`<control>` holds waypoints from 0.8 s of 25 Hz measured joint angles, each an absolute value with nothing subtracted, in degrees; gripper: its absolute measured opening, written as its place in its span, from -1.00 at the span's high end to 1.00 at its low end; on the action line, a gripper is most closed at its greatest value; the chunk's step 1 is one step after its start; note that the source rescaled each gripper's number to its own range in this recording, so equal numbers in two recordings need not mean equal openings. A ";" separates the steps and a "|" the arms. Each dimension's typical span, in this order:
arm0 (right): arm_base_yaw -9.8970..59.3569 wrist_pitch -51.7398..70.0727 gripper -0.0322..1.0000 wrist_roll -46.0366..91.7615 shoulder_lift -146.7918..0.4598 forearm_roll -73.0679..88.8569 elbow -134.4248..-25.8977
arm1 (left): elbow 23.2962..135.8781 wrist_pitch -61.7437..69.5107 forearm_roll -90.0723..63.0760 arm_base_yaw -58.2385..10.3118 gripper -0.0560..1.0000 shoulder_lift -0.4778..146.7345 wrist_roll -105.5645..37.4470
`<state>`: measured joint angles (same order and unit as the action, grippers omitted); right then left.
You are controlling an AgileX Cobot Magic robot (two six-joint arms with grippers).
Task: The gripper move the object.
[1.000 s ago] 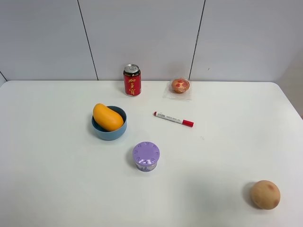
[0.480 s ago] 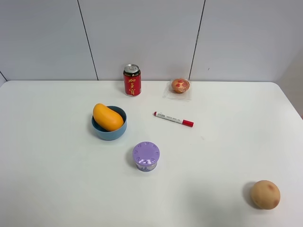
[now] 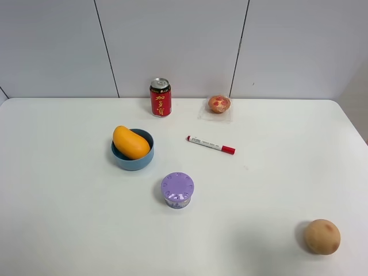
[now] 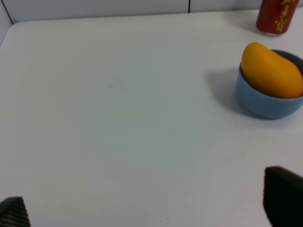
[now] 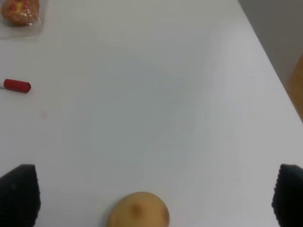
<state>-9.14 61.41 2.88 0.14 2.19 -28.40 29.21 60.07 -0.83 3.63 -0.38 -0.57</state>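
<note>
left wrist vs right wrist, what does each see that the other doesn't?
Left wrist only: the mango lying in the blue bowl, the red can behind it, and the left gripper open over bare table. Right wrist only: the round tan fruit between the open fingers of the right gripper, the marker's red cap, and the wrapped pastry. Both: the white table, with neither gripper holding anything.

The red can [image 3: 160, 98] at the far side bears yellow Chinese characters; the marker's [image 3: 210, 145] barrel print is too small to read.
</note>
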 joint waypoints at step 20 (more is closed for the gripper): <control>-9.14 61.14 -1.00 1.62 0.14 1.50 -28.40 | 29.21 60.07 -0.83 3.63 -1.00 -0.38 -0.57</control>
<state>-9.14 61.14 1.62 0.14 1.50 -28.40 29.21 60.07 -0.83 3.63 -0.38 -0.57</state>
